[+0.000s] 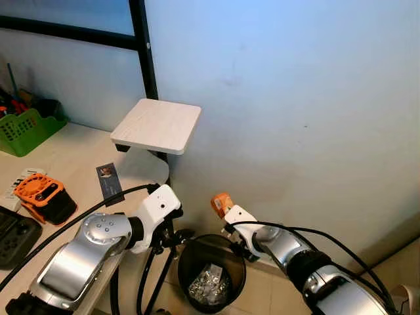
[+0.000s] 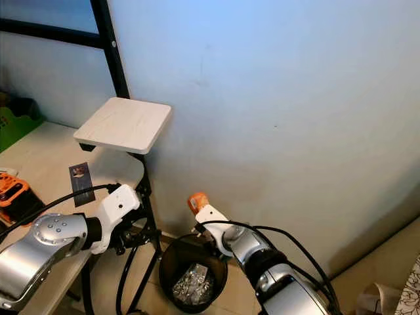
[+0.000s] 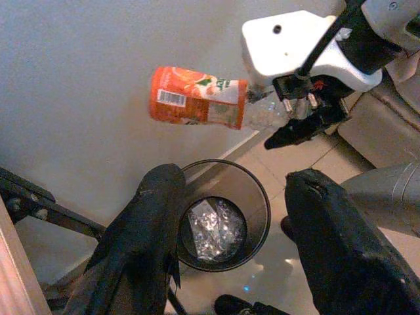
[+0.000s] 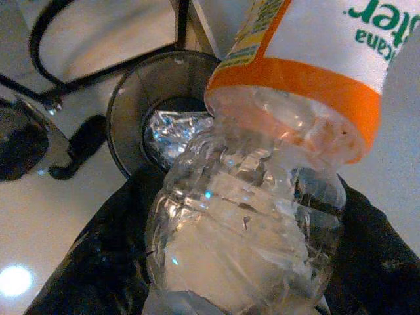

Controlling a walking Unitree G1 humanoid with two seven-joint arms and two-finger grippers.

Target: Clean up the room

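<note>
Orange-labelled plastic bottle (image 3: 200,97) sits clamped in the right hand (image 3: 289,115), hanging above the black bin (image 1: 211,272) with crumpled foil (image 1: 209,283) inside. Left hand (image 3: 233,249) hovers at the bin's 9 o'clock by the worktop (image 1: 72,157), fingers spread wide, holding nothing.

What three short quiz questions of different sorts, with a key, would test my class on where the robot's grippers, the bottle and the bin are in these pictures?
1. True or false: the right gripper holds the plastic bottle.
2. What lies inside the black bin? A. shiny crumpled foil B. apples C. books
3. Fill in: the left gripper, above the bin, is ____.

Key: 1 true, its fingers grip the clear lower part of the bottle. 2 A, the foil. 3 open, holding nothing.
</note>
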